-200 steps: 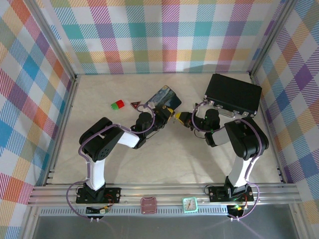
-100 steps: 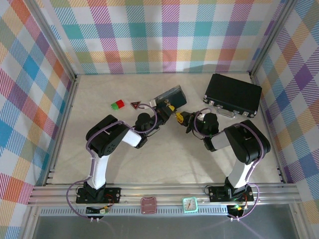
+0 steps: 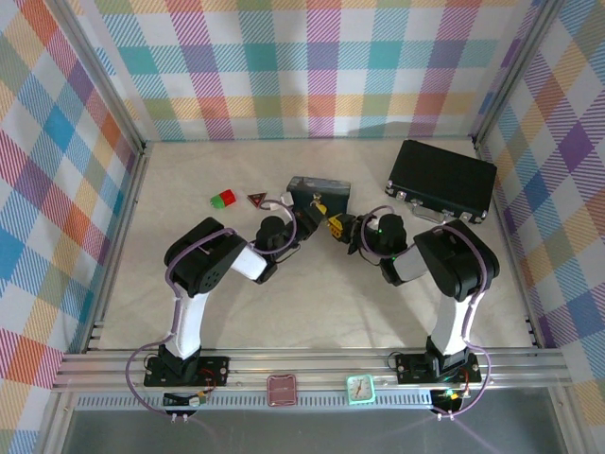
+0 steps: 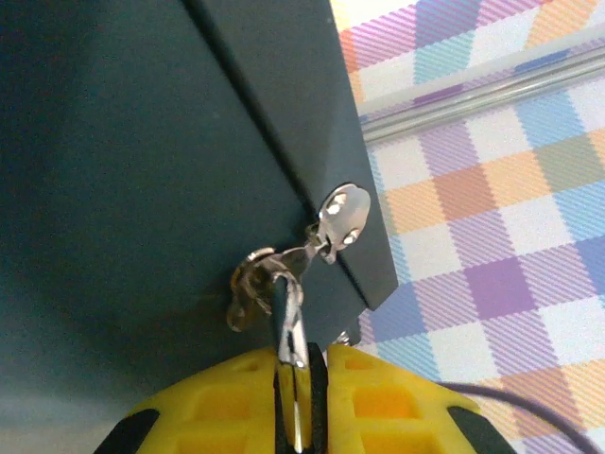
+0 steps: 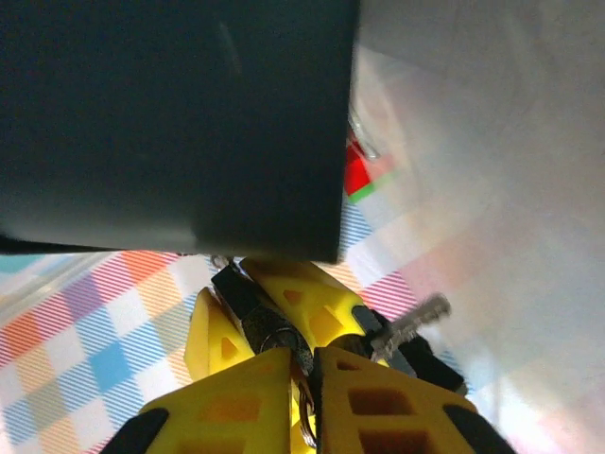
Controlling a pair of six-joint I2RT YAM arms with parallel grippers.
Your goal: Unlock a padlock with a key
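Table [image 3: 312, 293]: we see both arms reaching to its middle, a little toward the far edge
Left gripper [image 4: 301, 364]: narrow, the yellow fingers nipped on a thin metal loop that we take for the shackle of the padlock [image 4: 289, 345]
Padlock place: off the table, midway along the tin [image 3: 319, 186]; the loop links to a small silver tab [image 4: 345, 213] on the tin's edge
Padlock body: we cannot make it out in the left wrist view; it is likely tucked in the fingers
Why so held: we judge the pinch steadies the lock so it cannot swing away from the key
Tin: stands on edge with a dark side up, seemingly lifted by that link
Right gripper [image 5: 302, 364]: closed down on a thin sliver of metal, which we read as the key [image 5: 302, 416]
Key place: just beside the left fingertips, tip pointing away from them; the keyhole is hidden
Stage: our judgement is alignment, with no turn made yet
Risk: the hanging tin may tug the lock off line
Others: briefcase [image 3: 441, 180] at the far right corner; red triangle [image 3: 256, 199] and red-green block [image 3: 223, 199] left of the tin, well apart from the work
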